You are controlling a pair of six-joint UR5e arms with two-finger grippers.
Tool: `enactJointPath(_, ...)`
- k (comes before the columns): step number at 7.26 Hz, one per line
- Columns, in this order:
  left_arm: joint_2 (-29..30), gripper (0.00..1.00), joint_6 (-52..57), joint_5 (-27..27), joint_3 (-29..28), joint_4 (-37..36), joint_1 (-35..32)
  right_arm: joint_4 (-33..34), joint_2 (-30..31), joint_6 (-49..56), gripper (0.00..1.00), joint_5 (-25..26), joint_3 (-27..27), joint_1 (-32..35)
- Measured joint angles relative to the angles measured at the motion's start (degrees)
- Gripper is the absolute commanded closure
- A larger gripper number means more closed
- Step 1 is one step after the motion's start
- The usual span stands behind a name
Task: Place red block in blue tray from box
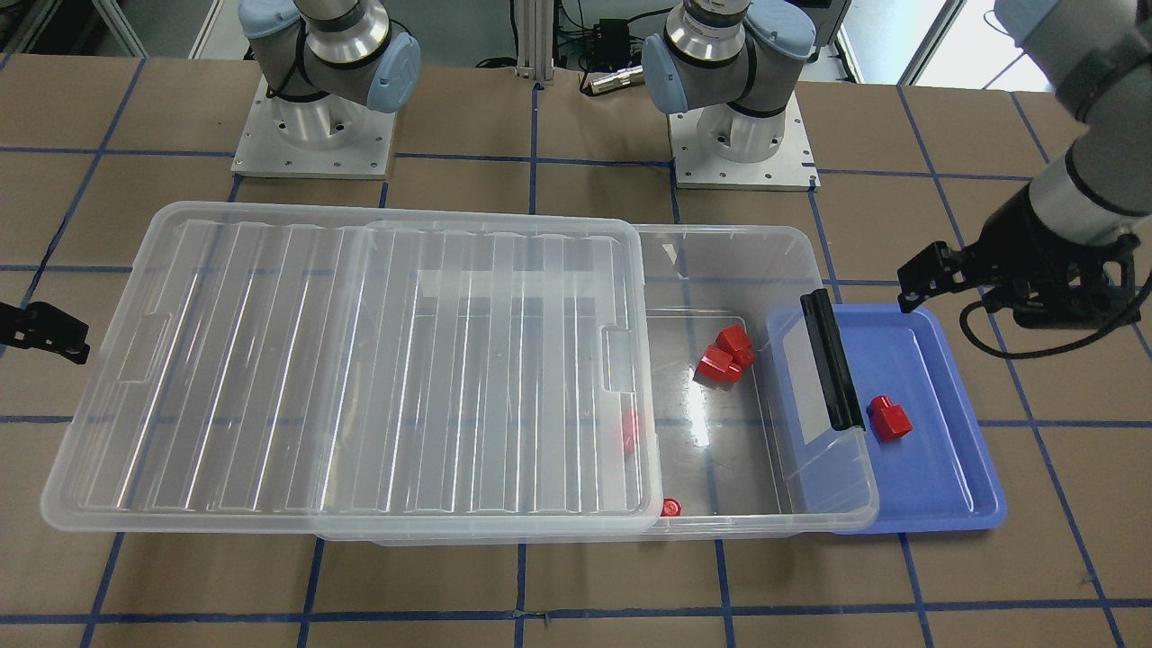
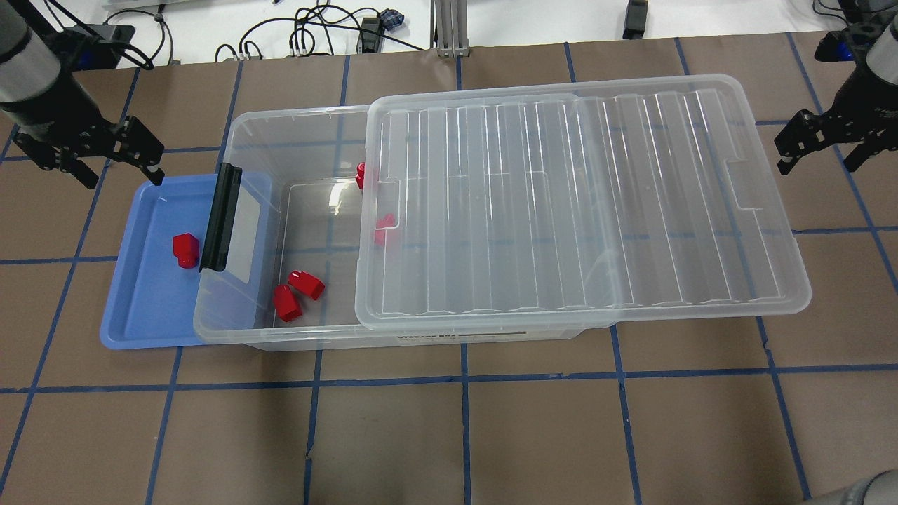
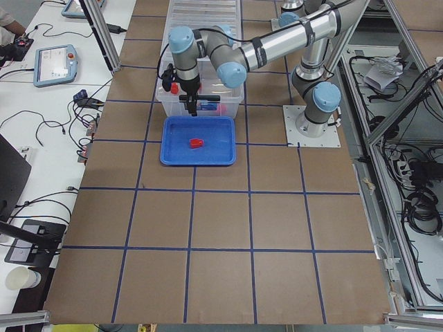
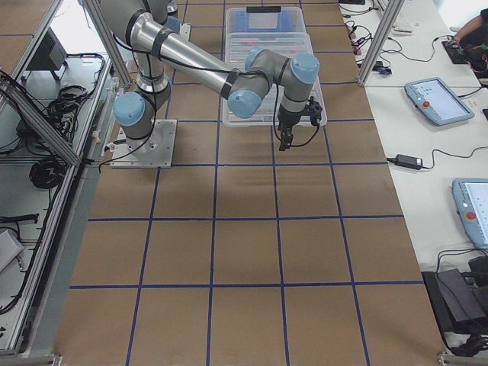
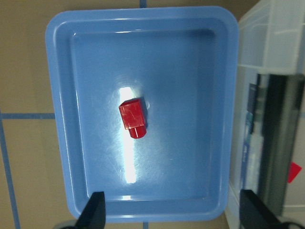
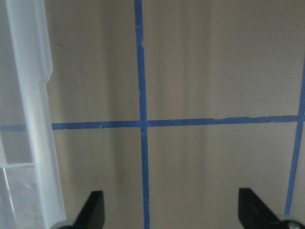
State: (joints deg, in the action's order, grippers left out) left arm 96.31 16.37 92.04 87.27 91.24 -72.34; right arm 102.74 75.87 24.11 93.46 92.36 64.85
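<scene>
One red block (image 1: 889, 418) lies on its side in the blue tray (image 1: 945, 486), apart from both grippers. It also shows in the overhead view (image 2: 185, 249) and the left wrist view (image 5: 133, 117). My left gripper (image 2: 123, 175) is open and empty, hovering above the tray's (image 2: 140, 308) far end. The box (image 2: 242, 337) sits with its latch end overlapping the tray. Its lid (image 2: 575, 210) is slid aside, leaving that end uncovered. My right gripper (image 2: 822, 163) is open and empty beside the lid's other end.
Two more red blocks (image 2: 295, 294) lie in the box's uncovered part, and others sit at the lid's edge (image 2: 382, 228). The black latch bar (image 2: 221, 217) stands over the tray's inner edge. The right wrist view shows bare brown table with blue tape lines (image 6: 143, 121).
</scene>
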Motion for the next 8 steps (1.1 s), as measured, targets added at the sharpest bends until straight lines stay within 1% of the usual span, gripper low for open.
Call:
enactJointPath(1,-1.7,0.0,-4.6,0.0,-1.4,2.6,-4.0,-0.1,0.1,0.1,0.0,-0.1,0.3,0.2)
enactJointPath(3,-4.8,0.0,-12.3,0.0,-2.1,3.5,-13.5,-0.3,0.5,0.0,0.0,-0.5,1.1,0.4)
enactJointPath(4,-5.9,0.0,-13.5,-0.1,-1.9,3.6,-15.7,-0.2,0.7,-0.2,0.0,-0.5,1.5,0.5)
enactJointPath(5,-5.9,0.0,-13.9,-0.3,-1.1,3.5,-16.4,-0.1,0.7,-0.3,0.0,-0.6,1.7,0.6)
enactJointPath(8,-6.8,0.0,-14.0,-0.4,2.2,0.2,-16.8,0.0,0.7,-1.1,0.0,-0.5,1.9,3.2)
